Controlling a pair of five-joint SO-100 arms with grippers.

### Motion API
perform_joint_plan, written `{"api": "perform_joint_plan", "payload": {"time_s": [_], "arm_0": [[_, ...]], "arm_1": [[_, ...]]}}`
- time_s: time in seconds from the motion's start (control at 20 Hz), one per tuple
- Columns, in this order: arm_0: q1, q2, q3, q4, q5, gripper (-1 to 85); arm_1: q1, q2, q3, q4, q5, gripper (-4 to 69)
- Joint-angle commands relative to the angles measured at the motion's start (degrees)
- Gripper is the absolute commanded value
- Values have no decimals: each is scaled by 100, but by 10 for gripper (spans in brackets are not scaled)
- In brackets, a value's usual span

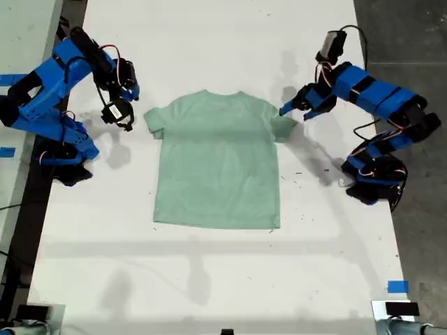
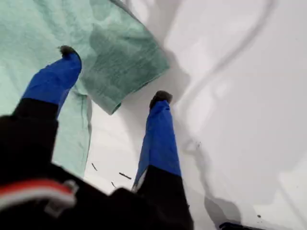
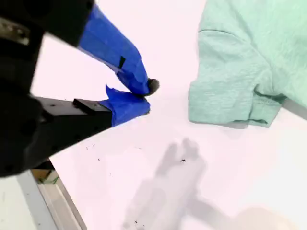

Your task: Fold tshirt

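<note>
White table [image 1: 209, 279], tshirt [image 1: 216, 160] flat; grey floor [image 1: 412, 42] beside

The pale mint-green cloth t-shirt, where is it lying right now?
The pale mint-green cloth t-shirt lies flat in the middle of the white table in the exterior view, between the two blue arms, one sleeve beside each.

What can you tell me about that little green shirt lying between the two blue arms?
The tshirt is small, pale mint green, short-sleeved and looks like soft knit cloth. It lies spread flat and unfolded on the white table, collar toward the exterior view's top, hem toward its bottom. My first claw is open, straddling one sleeve's edge. My second claw is shut, off the other sleeve, touching nothing.
</note>
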Motion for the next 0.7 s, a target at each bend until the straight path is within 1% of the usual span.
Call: {"api": "perform_joint_plan", "payload": {"time_s": [0.0,0.2,0.25,0.3,0.35,0.4,0.5,0.6,0.65], "arm_0": [[176,0,-9,-149,9,0],[246,-44,44,-211,-9,0],[264,-44,53,-220,-18,0],[264,-44,70,-220,-26,0],[272,-44,97,-220,-26,0],[281,-44,114,-229,-26,0],[299,-44,158,-229,-26,0],[308,-44,211,-246,-35,0],[316,-44,229,-264,-35,0]], "arm_1": [[53,-387,88,-703,-97,281],[-79,-1187,88,-1160,-97,237],[-105,-1345,79,-1239,-97,175],[-114,-1468,70,-1274,-35,63],[-105,-1494,44,-1230,9,-11],[-114,-1459,35,-1178,0,-10],[-123,-1257,-176,-703,-62,-10],[-158,-809,-563,44,-211,-10],[-185,-633,-879,536,-316,-10]]}}
